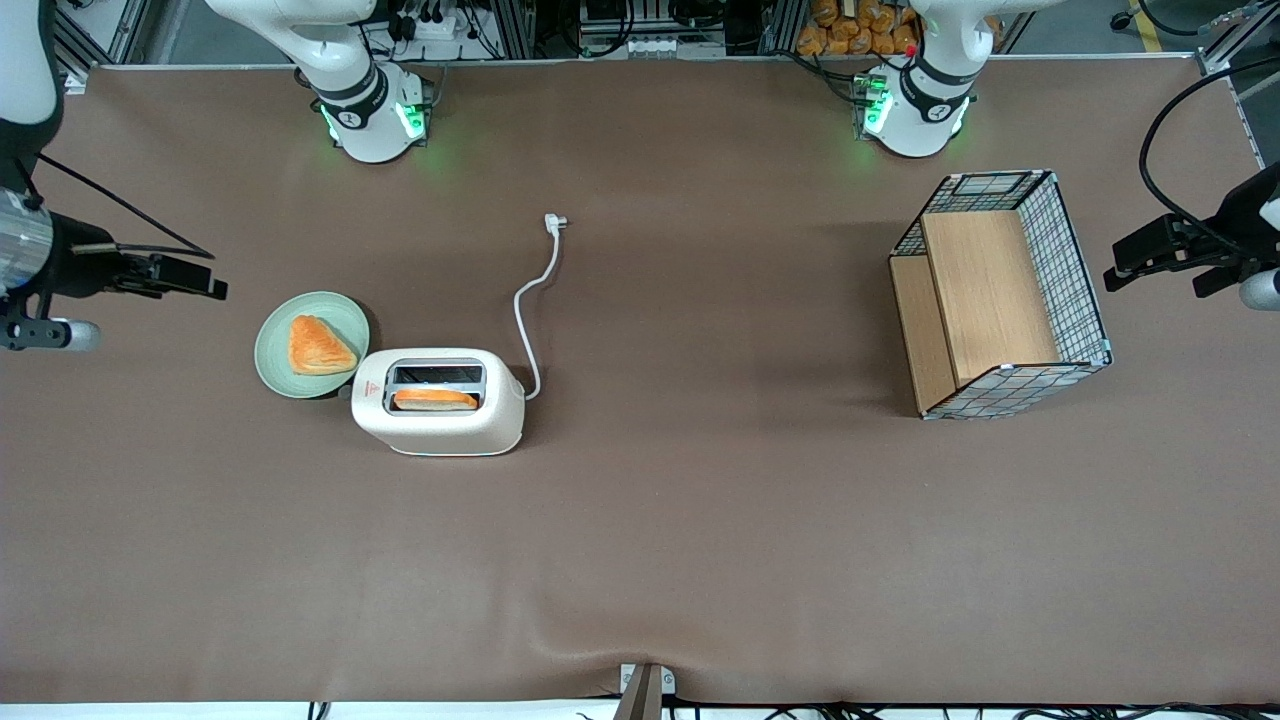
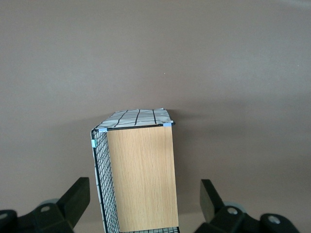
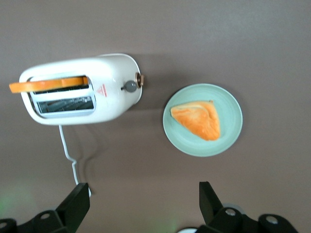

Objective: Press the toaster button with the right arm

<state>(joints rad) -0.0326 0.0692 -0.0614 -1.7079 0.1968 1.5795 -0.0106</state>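
Toward the working arm's end of the brown worktop: we find the cream-white two-slot toaster (image 1: 438, 402), a slice of toast (image 1: 434, 399) standing in the slot nearer the front camera.
Button: we place the small pale-grey toaster button (image 3: 130, 86) on the short end by the red mark, facing the pale green plate (image 1: 276, 362) with its triangular pastry (image 1: 318, 346).
Gripper: our right arm's black gripper (image 3: 144, 206) hangs above the worktop's edge at the working arm's end, fingers spread wide, holding nothing, well apart from the toaster.
Progress: we judge nothing pressed yet; the approach, lining up and push all remain.
Elsewhere: a wire basket with wooden panels (image 1: 1003, 292) lies toward the parked arm's end.
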